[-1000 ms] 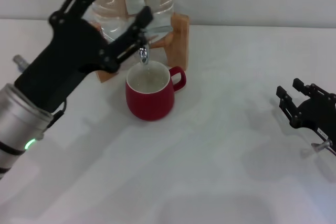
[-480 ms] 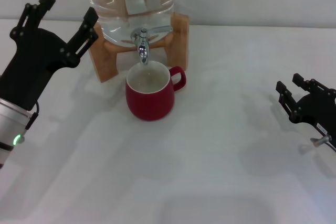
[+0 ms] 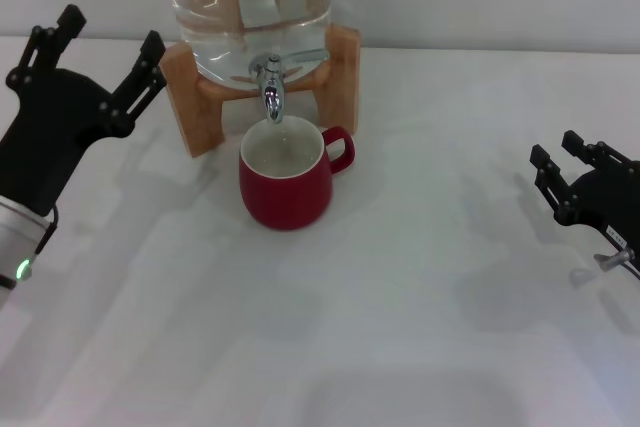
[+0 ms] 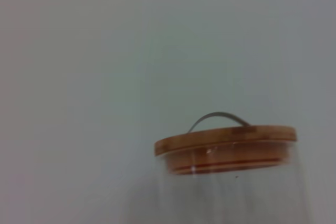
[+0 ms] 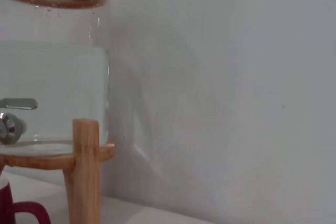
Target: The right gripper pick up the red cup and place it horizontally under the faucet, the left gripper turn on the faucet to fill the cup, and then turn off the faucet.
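The red cup (image 3: 286,178) stands upright under the faucet (image 3: 271,88) near the desk's (image 3: 420,297) back edge. The left gripper (image 3: 108,59), prongs wide, hangs left of the stand (image 3: 340,77). The right gripper (image 3: 565,167), also spread, is at the right edge.

One red cup (image 3: 286,180). One faucet (image 3: 272,85). One clear water jug (image 3: 247,2) – one wooden lid (image 4: 226,139), one wooden stand (image 3: 338,75). Two end effectors – left end effector (image 3: 105,52), right end effector (image 3: 563,164). One white surface (image 3: 400,297).

A glossy red cup (image 3: 286,183) with cream interior sits below a chrome faucet (image 3: 271,87), a clear jug (image 3: 247,2) on a tan wooden stand (image 3: 340,72), flanked by black grippers.
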